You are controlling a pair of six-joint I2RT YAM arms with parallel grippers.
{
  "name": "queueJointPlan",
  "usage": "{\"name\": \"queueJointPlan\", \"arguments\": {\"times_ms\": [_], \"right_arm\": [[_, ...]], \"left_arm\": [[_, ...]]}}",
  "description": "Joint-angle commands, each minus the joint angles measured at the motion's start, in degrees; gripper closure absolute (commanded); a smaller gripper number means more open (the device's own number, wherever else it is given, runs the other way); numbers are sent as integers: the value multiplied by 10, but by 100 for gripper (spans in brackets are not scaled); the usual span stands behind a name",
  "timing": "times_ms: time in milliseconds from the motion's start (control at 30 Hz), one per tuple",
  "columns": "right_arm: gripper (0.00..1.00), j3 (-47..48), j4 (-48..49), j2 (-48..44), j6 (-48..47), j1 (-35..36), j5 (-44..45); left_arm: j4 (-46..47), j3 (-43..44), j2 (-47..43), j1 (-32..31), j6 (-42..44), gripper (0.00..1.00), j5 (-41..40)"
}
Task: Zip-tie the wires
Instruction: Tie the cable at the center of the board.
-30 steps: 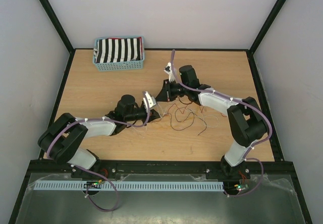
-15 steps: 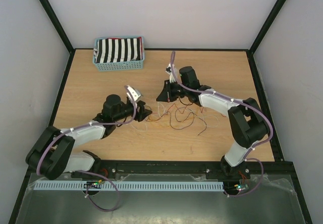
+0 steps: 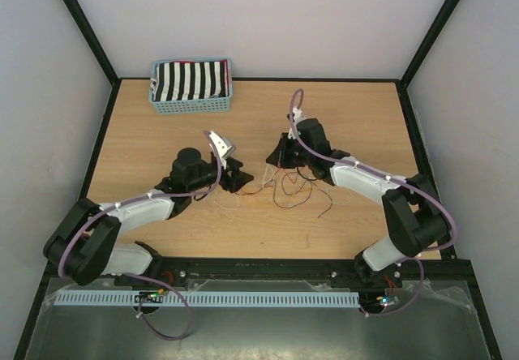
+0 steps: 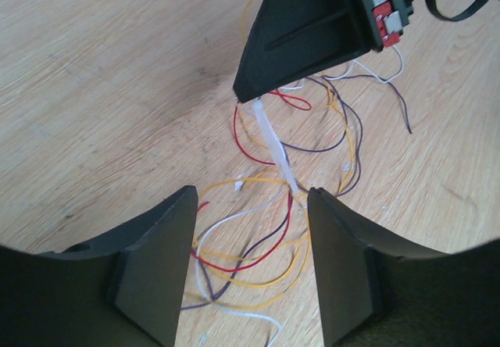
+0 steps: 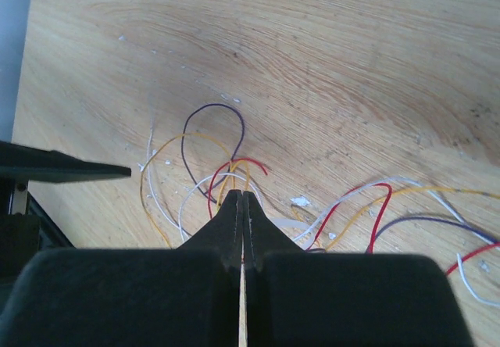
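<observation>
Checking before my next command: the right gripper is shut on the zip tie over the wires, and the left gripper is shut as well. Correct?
Not quite. The left gripper is open: the left wrist view shows its two fingers standing well apart, with the wires visible in the gap. The rest holds: the right gripper is shut on the zip tie over the wires.

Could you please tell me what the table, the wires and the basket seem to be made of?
Table: wood or wood-look laminate, matte; grain lines show.
Wires: probably plastic-insulated, slightly glossy; thin coloured strands curling freely.
Basket: likely moulded plastic; blue lattice wall.
</observation>
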Motion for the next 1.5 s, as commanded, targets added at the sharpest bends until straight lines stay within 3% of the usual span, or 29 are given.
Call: {"name": "queueJointPlan", "arguments": {"times_ms": [0, 433, 1200, 1467], "right_arm": [[100, -16, 15, -23, 43, 5, 42], [100, -38, 33, -37, 70, 9, 51], [100, -74, 73, -56, 119, 11, 62], [100, -81, 80, -60, 131, 10, 63]], "left_arm": [[21, 39, 34, -16, -30, 42, 6], [101, 73, 127, -48, -61, 47, 7], [180, 118, 229, -55, -97, 73, 11], [188, 124, 245, -58, -104, 70, 9]]}}
